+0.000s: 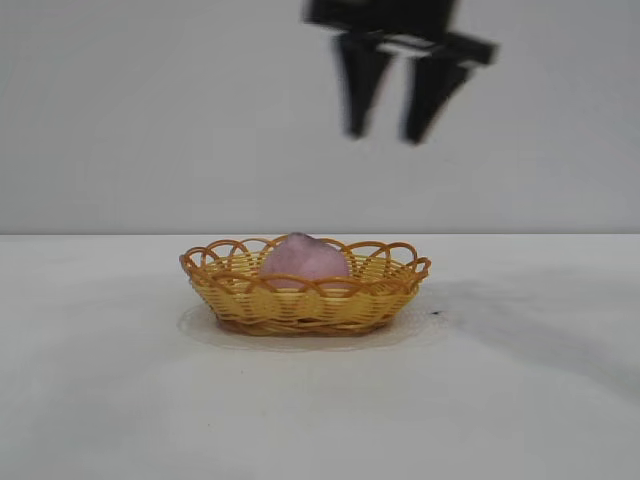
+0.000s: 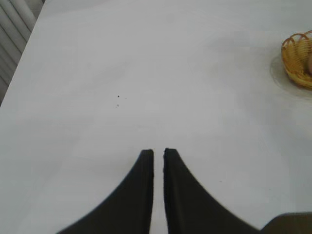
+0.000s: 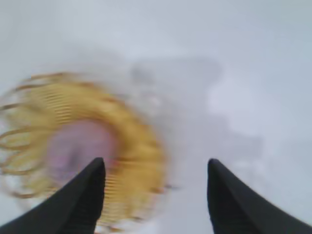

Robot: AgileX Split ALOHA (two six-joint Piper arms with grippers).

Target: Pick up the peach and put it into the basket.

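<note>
**Peach in the basket, my right end effector clear above**

A plain white desk runs back to a bare grey wall, and near its middle sits the basket. The peach lies inside it, its rounded top showing just above the looped rim. By my judgement the task is as good as done: the peach is in place and nothing of mine touches it. What is left, at most, is to draw my arms back to rest.

My right end effector hangs high over the desk, above the basket and a little to its right in the exterior view. Its fingers are spread apart and hold nothing. In my right wrist view the basket and the peach lie below, off toward one finger and not between the two.

My left end effector is parked well apart from the basket, over bare desk, its fingers nearly pressed together with only a thin slit between them, empty.
</note>
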